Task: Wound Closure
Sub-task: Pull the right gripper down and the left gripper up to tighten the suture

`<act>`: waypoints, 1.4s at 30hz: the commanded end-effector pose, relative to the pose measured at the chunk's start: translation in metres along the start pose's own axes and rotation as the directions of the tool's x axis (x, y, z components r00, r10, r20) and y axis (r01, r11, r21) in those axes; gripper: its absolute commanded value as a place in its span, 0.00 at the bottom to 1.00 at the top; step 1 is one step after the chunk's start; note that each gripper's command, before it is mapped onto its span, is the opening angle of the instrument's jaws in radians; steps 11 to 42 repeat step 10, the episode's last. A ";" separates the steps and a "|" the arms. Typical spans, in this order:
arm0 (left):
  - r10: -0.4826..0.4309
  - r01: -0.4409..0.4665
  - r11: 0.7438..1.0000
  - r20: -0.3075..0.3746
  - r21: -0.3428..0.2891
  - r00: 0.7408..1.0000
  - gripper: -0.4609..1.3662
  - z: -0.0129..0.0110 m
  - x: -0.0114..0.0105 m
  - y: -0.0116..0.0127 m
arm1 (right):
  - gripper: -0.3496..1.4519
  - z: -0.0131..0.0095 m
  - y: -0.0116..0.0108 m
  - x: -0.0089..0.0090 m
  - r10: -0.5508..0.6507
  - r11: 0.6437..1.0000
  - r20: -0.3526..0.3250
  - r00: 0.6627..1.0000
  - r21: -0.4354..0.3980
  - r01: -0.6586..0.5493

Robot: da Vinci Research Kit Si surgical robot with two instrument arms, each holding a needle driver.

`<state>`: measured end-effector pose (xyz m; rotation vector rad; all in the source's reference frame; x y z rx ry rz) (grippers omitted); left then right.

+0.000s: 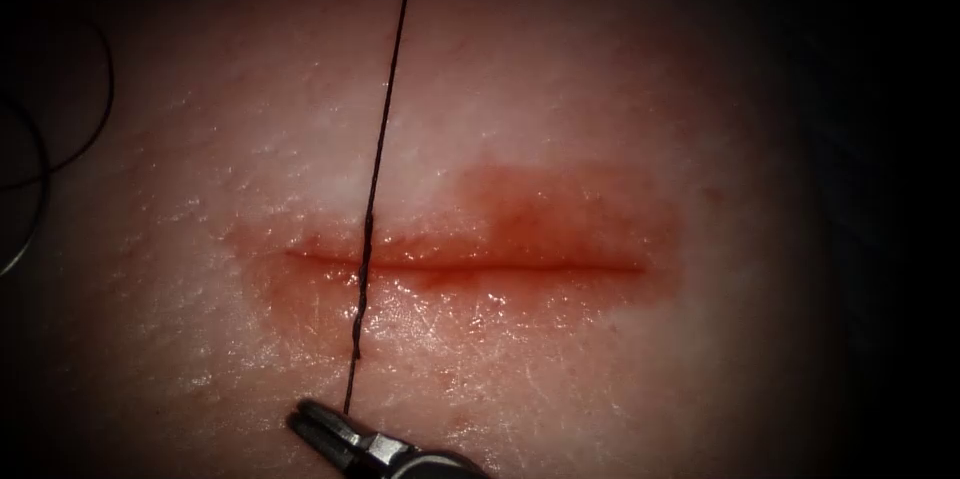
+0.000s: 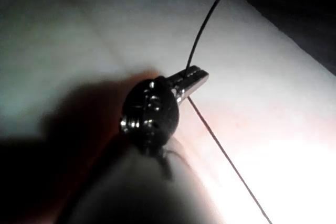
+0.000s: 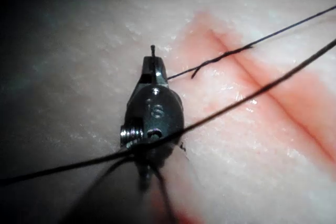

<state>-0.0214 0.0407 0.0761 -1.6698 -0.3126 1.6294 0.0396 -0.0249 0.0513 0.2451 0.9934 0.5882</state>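
The tissue (image 1: 560, 89) has a cut (image 1: 500, 264) running across, with red fluid around it. A dark thread (image 1: 385, 109) comes down from above, crosses the cut's left part and is twisted (image 1: 360, 299) just below it. My right tool (image 1: 312, 422) sits below the cut, shut on the thread's short end, which pokes past its tip (image 3: 154, 62). My left tool (image 2: 193, 77) is shut on the long thread (image 2: 202, 30), away from the cut, over pale tissue. A thin curved arc (image 1: 30, 229) at the far left may be the needle; neither tool holds it.
Loops of slack thread (image 1: 105, 99) lie in the dark beside the tissue's left edge. A second strand (image 3: 247, 100) runs across my right tool's wrist and over the cut. A dark edge (image 2: 294, 19) borders the tissue near my left tool.
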 end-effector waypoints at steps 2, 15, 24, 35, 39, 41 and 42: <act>0.000 0.000 1.000 0.000 -0.001 1.000 0.06 -0.0001 0.0000 0.0001 | 0.00 0.0000 0.0000 0.0000 -0.001 1.000 0.003 1.000 0.002 0.001; 0.001 -0.001 1.000 -0.002 -0.004 1.000 0.06 -0.0004 0.0000 0.0001 | 0.00 0.0001 0.0004 0.0001 0.000 1.000 -0.005 1.000 -0.001 0.000; 0.001 -0.001 1.000 -0.002 -0.004 1.000 0.06 -0.0004 0.0000 0.0001 | 0.00 0.0001 0.0004 0.0001 0.000 1.000 -0.005 1.000 -0.001 0.000; 0.001 -0.001 1.000 -0.002 -0.004 1.000 0.06 -0.0004 0.0000 0.0001 | 0.00 0.0001 0.0004 0.0001 0.000 1.000 -0.005 1.000 -0.001 0.000; 0.001 -0.001 1.000 -0.002 -0.004 1.000 0.06 -0.0004 0.0000 0.0001 | 0.00 0.0001 0.0004 0.0001 0.000 1.000 -0.005 1.000 -0.001 0.000; 0.001 -0.001 1.000 -0.002 -0.004 1.000 0.06 -0.0004 0.0000 0.0001 | 0.00 0.0001 0.0004 0.0001 0.000 1.000 -0.005 1.000 -0.001 0.000; 0.001 -0.001 1.000 -0.002 -0.004 1.000 0.06 -0.0004 0.0000 0.0001 | 0.00 0.0001 0.0004 0.0001 0.000 1.000 -0.005 1.000 -0.001 0.000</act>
